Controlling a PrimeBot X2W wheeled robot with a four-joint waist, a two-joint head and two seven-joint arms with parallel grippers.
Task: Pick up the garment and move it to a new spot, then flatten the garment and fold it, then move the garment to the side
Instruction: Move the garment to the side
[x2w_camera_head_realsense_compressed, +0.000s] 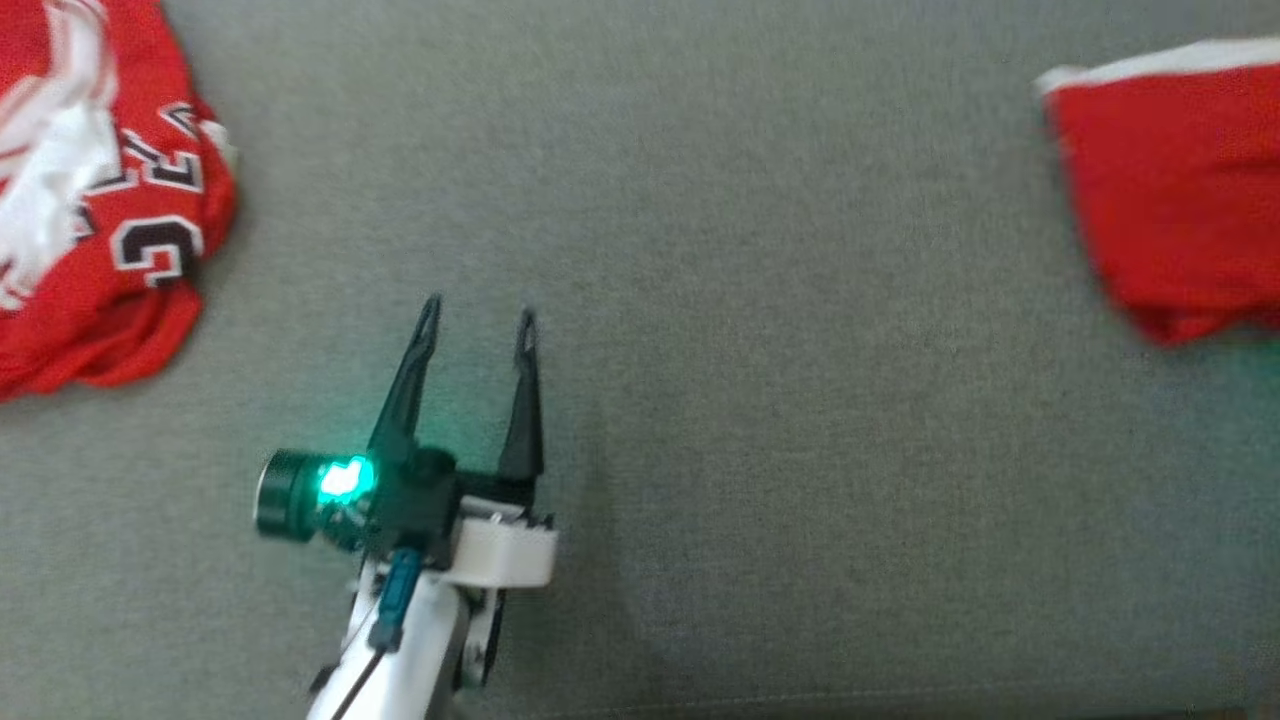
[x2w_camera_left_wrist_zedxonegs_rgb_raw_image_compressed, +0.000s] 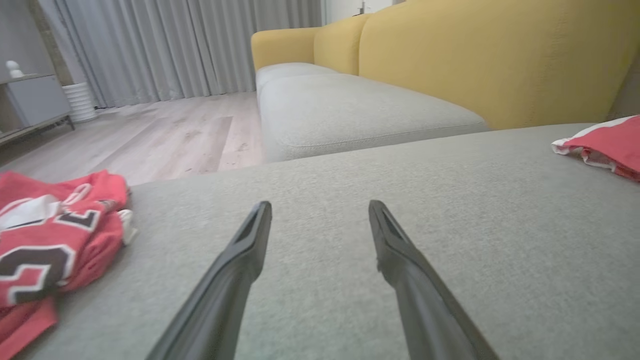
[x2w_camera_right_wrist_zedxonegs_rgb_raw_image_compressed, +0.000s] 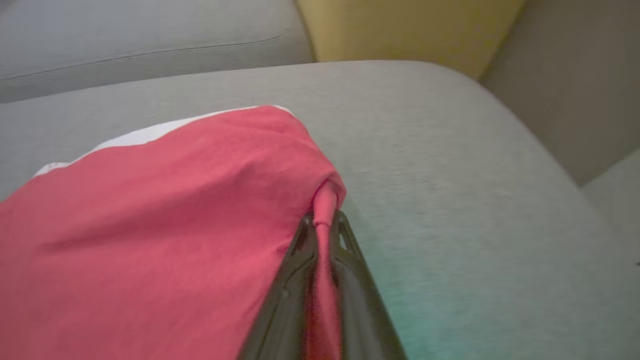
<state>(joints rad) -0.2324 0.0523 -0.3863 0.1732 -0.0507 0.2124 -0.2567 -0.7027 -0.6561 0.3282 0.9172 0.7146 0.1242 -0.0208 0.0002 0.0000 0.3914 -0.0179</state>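
Red with a white trim, a plain fabric garment is pinched at a raised fold along its edge by the robot's right end effector, whose two dark fingers are clamped tight on the cloth. The rest of the garment lies spread on a broad grey woven sofa seat, at the far right of the head view. Well apart from it, at the seat's left side, a crumpled red jersey with black-and-white numerals sits in a heap near the cushion's edge. Between the two, the left end effector is poised over bare grey upholstery, its fingers spread wide with nothing between them, and a green light glows on its wrist housing. From the left wrist camera its fingertips point across the seat toward a yellow upholstered backrest, with pale wooden flooring and grey pleated curtains beyond.
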